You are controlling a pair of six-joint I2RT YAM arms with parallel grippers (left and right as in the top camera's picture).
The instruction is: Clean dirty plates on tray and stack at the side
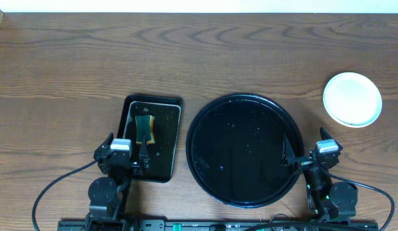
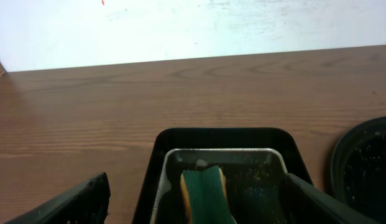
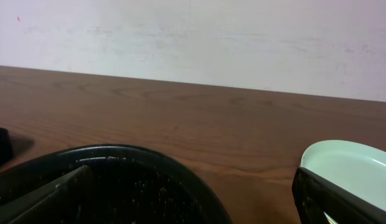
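The large round black tray (image 1: 243, 149) sits at the table's centre front with no plate on it; its rim also shows in the right wrist view (image 3: 118, 180) and the left wrist view (image 2: 363, 162). The pale plates (image 1: 352, 99) sit stacked on the table at the right, seen as one pale disc; the top one shows pale blue in the right wrist view (image 3: 351, 168). My left gripper (image 1: 129, 160) is open over the near end of the small rectangular tray, its fingers either side of the sponge (image 2: 196, 205). My right gripper (image 1: 307, 159) is open and empty at the round tray's right rim (image 3: 193, 205).
A small rectangular black tray (image 1: 161, 128) left of the round tray holds a green-and-yellow sponge (image 1: 145, 127), also seen in the left wrist view (image 2: 205, 194). Bare wood table extends behind to a white wall.
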